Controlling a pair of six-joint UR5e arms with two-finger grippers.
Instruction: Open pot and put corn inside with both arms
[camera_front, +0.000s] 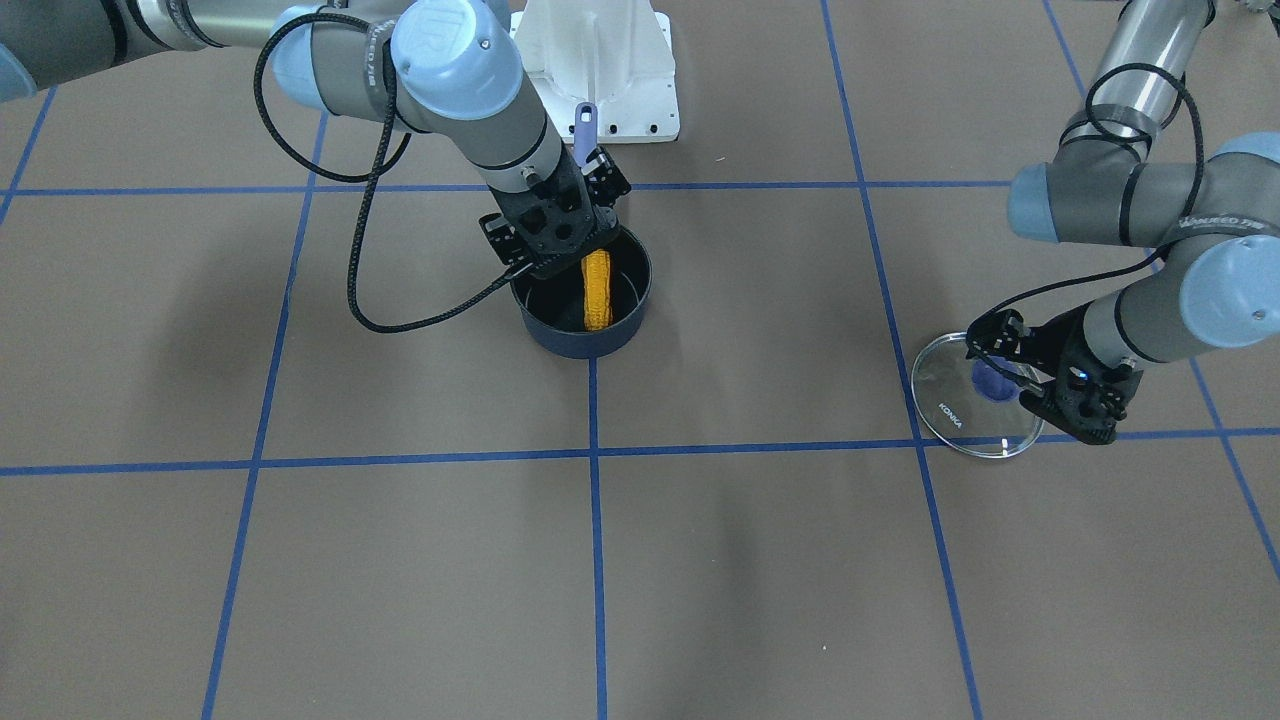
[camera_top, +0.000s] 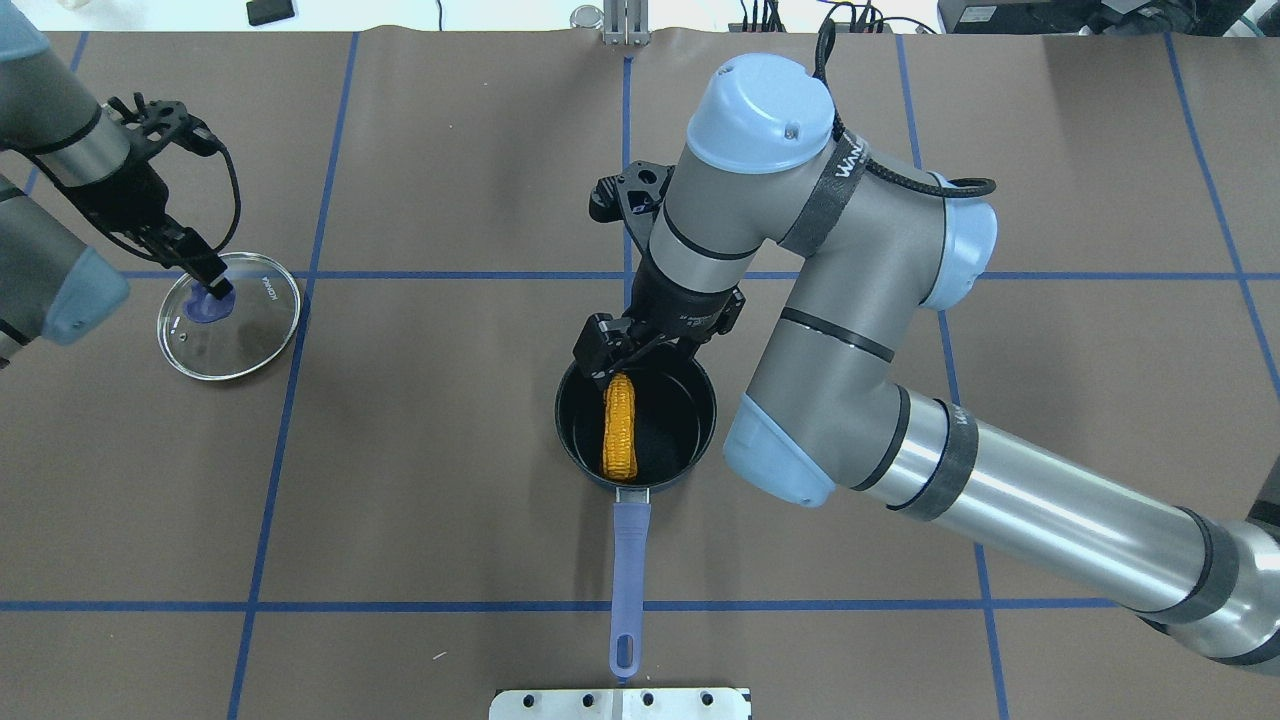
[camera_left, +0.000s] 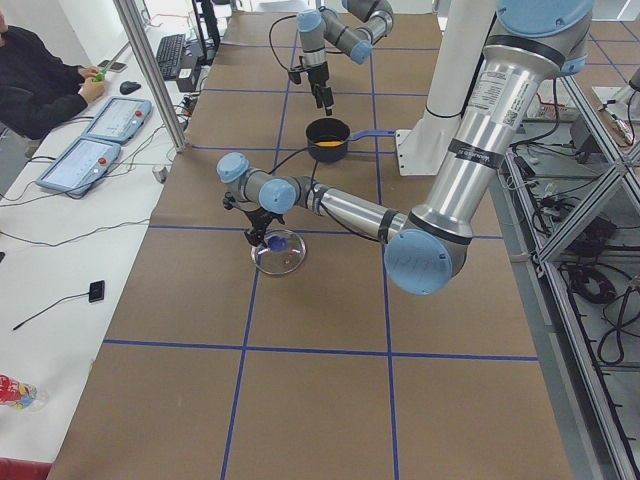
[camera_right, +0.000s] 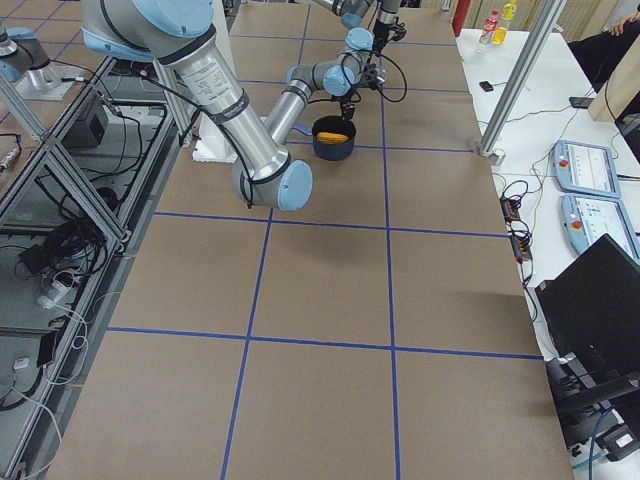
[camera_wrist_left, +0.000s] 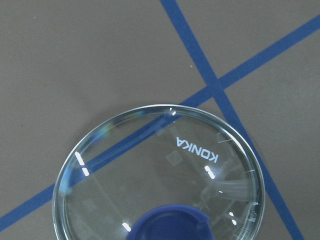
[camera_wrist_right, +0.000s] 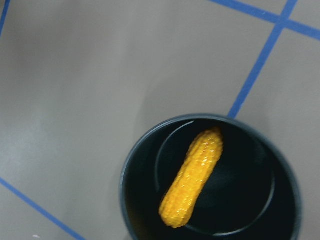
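A yellow-orange corn cob is lying lengthwise inside the small dark navy saucepan, which is sitting uncovered near the middle of the brown, blue-taped surface. Its long purple-blue handle is pointing back toward the robot's base. The right arm's black hand is hovering over the saucepan's far rim, just above the cob's far end; whether its fingers are spread or pressed together I cannot tell from here. Well apart, toward the robot's left, the round clear glass lid marked KONKA is lying on the surface. The left arm's black hand is reaching down toward the lid's purple knob, fingertips open above the knob, not pinching it.
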